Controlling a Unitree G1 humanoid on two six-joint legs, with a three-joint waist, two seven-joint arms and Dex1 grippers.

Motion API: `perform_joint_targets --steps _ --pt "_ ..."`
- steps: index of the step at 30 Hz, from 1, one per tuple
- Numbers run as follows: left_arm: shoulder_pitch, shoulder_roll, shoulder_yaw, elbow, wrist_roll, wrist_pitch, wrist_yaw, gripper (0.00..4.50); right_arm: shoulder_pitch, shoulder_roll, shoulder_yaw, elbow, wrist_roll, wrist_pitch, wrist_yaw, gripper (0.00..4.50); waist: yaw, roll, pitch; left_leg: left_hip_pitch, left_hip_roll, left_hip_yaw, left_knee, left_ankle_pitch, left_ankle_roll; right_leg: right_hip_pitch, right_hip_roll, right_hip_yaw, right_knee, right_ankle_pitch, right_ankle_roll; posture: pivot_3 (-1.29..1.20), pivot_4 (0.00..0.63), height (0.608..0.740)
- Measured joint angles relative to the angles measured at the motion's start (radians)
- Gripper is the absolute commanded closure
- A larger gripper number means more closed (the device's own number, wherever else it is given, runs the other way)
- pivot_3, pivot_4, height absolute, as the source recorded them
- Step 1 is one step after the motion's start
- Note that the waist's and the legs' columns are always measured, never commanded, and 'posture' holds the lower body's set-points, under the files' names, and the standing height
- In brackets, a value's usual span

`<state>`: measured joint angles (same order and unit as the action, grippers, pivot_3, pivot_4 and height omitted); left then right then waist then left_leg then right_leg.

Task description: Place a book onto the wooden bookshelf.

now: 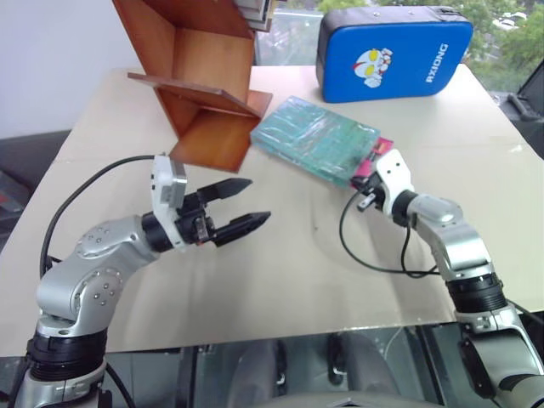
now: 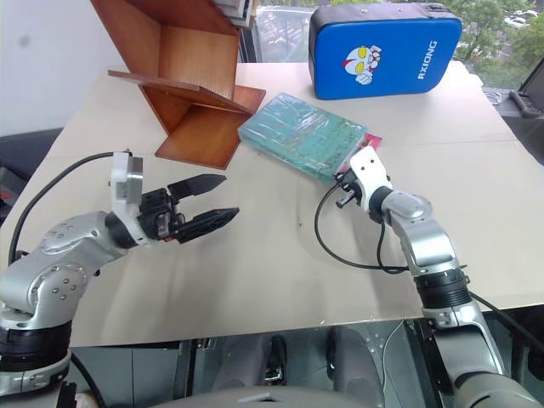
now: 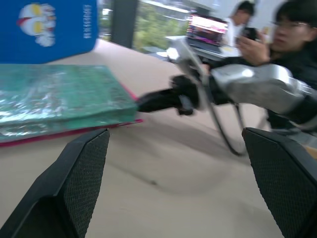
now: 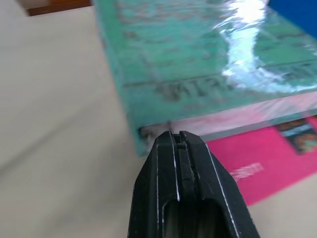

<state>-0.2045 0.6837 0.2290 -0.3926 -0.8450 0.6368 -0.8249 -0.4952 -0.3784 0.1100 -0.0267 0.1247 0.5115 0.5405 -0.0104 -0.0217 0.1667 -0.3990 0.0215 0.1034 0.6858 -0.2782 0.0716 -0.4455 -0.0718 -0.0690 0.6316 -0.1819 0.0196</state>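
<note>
Beige tabletop by a window: right gripper [image 4: 179,141] noses up to the book.
Fingers clenched empty at the thick glossy teal-green book's [image 1: 314,138] edge, which lies on a pink book [image 4: 257,168] beside the reddish-brown slanted wooden bookshelf [image 1: 200,81]. Best wedge under cleanly, I'd say, sparing the pink one. Left gripper [image 1: 246,204] waits released; blue padded case [image 1: 393,53] behind.

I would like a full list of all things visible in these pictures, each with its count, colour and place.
glossy teal-green book: one, teal-green, lying on the pink book at table centre.
thin pink book: one, bright pink, under the green book.
reddish-brown wooden bookshelf: one, far left of table.
blue padded case: one, blue, far edge.
beige table: one.
people: two, beyond the table.
left gripper: black, open, above the table.
right gripper: black, shut, at the green book's edge.
</note>
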Motion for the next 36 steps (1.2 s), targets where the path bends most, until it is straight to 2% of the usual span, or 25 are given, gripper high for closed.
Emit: perform_joint_targets --steps 3,4,5,6,9,11,16,19,25,30,32,33,34,35,36 --pt "-0.058 -0.100 -0.003 0.048 -0.030 0.102 0.184 0.00 0.050 -0.008 -0.002 -0.103 0.019 0.041 0.001 4.49 0.005 0.000 0.000 0.000 0.000 -0.001 0.001 0.000 0.000 0.000 0.000 0.000 0.001 0.000 0.000 0.00 0.150 0.738" --pt "-0.088 -0.142 -0.003 0.071 -0.051 0.141 0.247 0.00 0.072 -0.018 -0.011 -0.145 0.031 0.057 0.003 3.97 0.009 0.000 0.000 0.000 0.000 -0.001 0.001 0.000 0.000 0.000 -0.001 0.000 0.001 0.000 0.000 0.00 0.150 0.738" --pt "-0.119 -0.192 -0.002 0.098 -0.074 0.174 0.309 0.00 0.094 -0.030 -0.020 -0.186 0.045 0.073 0.008 3.74 0.012 0.000 0.000 0.000 0.000 -0.001 0.001 0.000 0.000 0.001 0.000 0.000 0.001 0.000 0.000 0.00 0.150 0.738" --pt "-0.156 -0.255 0.000 0.137 -0.111 0.216 0.382 0.00 0.124 -0.048 -0.040 -0.244 0.067 0.093 0.018 3.15 0.019 0.000 0.000 -0.001 0.000 -0.002 0.002 0.000 0.000 0.001 0.000 0.000 0.001 0.000 0.000 0.00 0.150 0.738" --pt "-0.233 -0.371 0.016 0.235 -0.200 0.297 0.528 0.00 0.188 -0.092 -0.086 -0.371 0.108 0.136 0.028 1.86 0.024 -0.001 0.000 0.000 -0.001 -0.002 0.002 0.000 0.000 0.001 0.000 0.000 0.001 0.000 0.000 0.00 0.150 0.738" --pt "-0.291 -0.458 0.051 0.330 -0.241 0.322 0.634 0.00 0.247 -0.122 -0.129 -0.478 0.145 0.161 0.037 0.84 0.027 -0.001 0.000 -0.001 -0.001 -0.003 0.002 0.000 0.000 0.001 0.000 0.000 0.001 0.000 0.000 0.00 0.150 0.738" --pt "-0.430 -0.615 0.126 0.594 -0.259 0.306 0.812 0.00 0.350 -0.211 -0.255 -0.746 0.252 0.204 0.063 0.84 0.021 -0.002 0.000 0.000 -0.001 -0.002 0.003 0.000 0.000 0.002 0.001 0.000 0.001 0.000 0.001 0.00 0.150 0.738" --pt "-0.544 -0.665 0.206 0.774 -0.259 0.234 0.861 0.00 0.353 -0.252 -0.284 -0.820 0.296 0.221 0.064 0.84 0.024 -0.002 0.000 0.001 -0.001 -0.002 0.003 0.000 0.000 0.002 0.001 -0.001 0.002 -0.002 0.003 0.00 0.150 0.738" --pt "-0.678 -0.707 0.260 1.039 -0.225 0.097 0.829 0.00 0.311 -0.280 -0.302 -0.863 0.362 0.261 0.048 0.84 0.025 -0.003 0.000 0.000 -0.003 -0.002 0.003 0.000 0.001 0.002 0.000 -0.001 0.001 0.000 0.001 0.00 0.150 0.738" --pt "-0.807 -0.728 0.281 1.291 -0.159 -0.015 0.728 0.00 0.269 -0.305 -0.289 -0.862 0.380 0.276 0.032 0.84 0.026 -0.004 0.001 -0.002 -0.003 -0.004 0.003 -0.001 0.001 0.002 0.000 -0.004 -0.002 0.000 0.001 0.00 0.150 0.738" --pt "-0.840 -0.733 0.293 1.371 -0.135 -0.058 0.684 0.51 0.264 -0.310 -0.280 -0.862 0.384 0.288 0.018 0.78 0.025 -0.004 0.001 -0.003 -0.003 -0.004 0.002 -0.001 0.002 0.002 0.000 -0.004 -0.003 0.000 0.001 0.00 0.150 0.738" --pt "-0.850 -0.734 0.299 1.395 -0.129 -0.067 0.670 0.93 0.262 -0.313 -0.280 -0.862 0.385 0.293 0.014 0.78 0.025 -0.004 0.001 -0.003 -0.003 -0.004 0.002 -0.001 0.002 0.002 0.000 -0.004 -0.003 0.000 0.001 0.00 0.150 0.738" --pt "-0.858 -0.734 0.308 1.416 -0.123 -0.078 0.654 1.10 0.258 -0.317 -0.279 -0.862 0.386 0.297 0.006 0.78 0.025 -0.004 0.001 -0.003 -0.003 -0.004 0.002 -0.001 0.002 0.002 0.000 -0.005 -0.003 0.000 0.001 0.00 0.150 0.738" --pt "-0.862 -0.734 0.311 1.428 -0.120 -0.082 0.644 1.68 0.255 -0.319 -0.279 -0.862 0.387 0.299 0.001 0.78 0.025 -0.004 0.001 -0.003 -0.003 -0.005 0.002 -0.001 0.002 0.002 0.000 -0.005 -0.003 0.000 0.001 0.00 0.150 0.738" --pt "-0.867 -0.733 0.318 1.441 -0.116 -0.086 0.631 1.96 0.251 -0.323 -0.279 -0.862 0.390 0.308 -0.006 0.78 0.025 -0.004 0.001 -0.002 -0.003 -0.005 0.002 -0.001 0.002 0.002 0.000 -0.005 -0.003 0.000 0.001 0.00 0.150 0.738"
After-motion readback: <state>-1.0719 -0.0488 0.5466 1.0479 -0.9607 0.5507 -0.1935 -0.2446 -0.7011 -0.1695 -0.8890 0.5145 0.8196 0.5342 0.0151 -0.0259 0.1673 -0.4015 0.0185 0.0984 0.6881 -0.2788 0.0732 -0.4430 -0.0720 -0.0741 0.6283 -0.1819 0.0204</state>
